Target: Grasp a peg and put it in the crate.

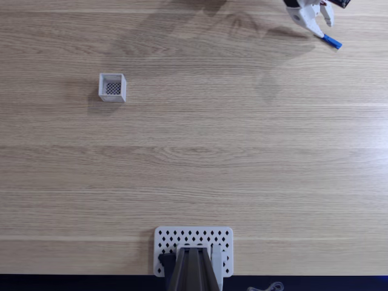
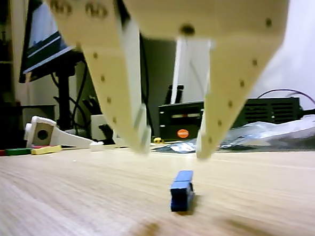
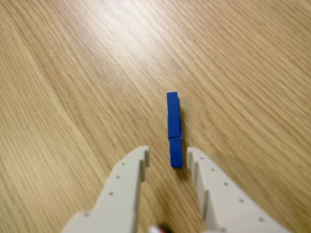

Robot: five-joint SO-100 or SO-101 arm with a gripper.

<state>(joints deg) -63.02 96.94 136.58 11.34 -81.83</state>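
Blue, short rectangular peg [image 3: 174, 130] flat on light wood-grain table [image 3: 73, 73], lengthwise between tips of white two-finger gripper [image 3: 167, 156] in wrist view; near end of peg w/in the gap, far end sticking out beyond. Jaws apart, not touching peg. Other view: fingers [image 2: 121, 88] hanging above table, tips clear of surface, peg [image 2: 181, 190] below the gap. Fixed view: gripper [image 1: 320, 29] at top right corner, peg [image 1: 331, 41] poking out diagonally just beside it. Small white square open-top crate [image 1: 113, 87] w/ dark-dotted mesh bottom upper left, well apart from peg. White perforated base plate [image 1: 194, 242] at bottom centre edge.
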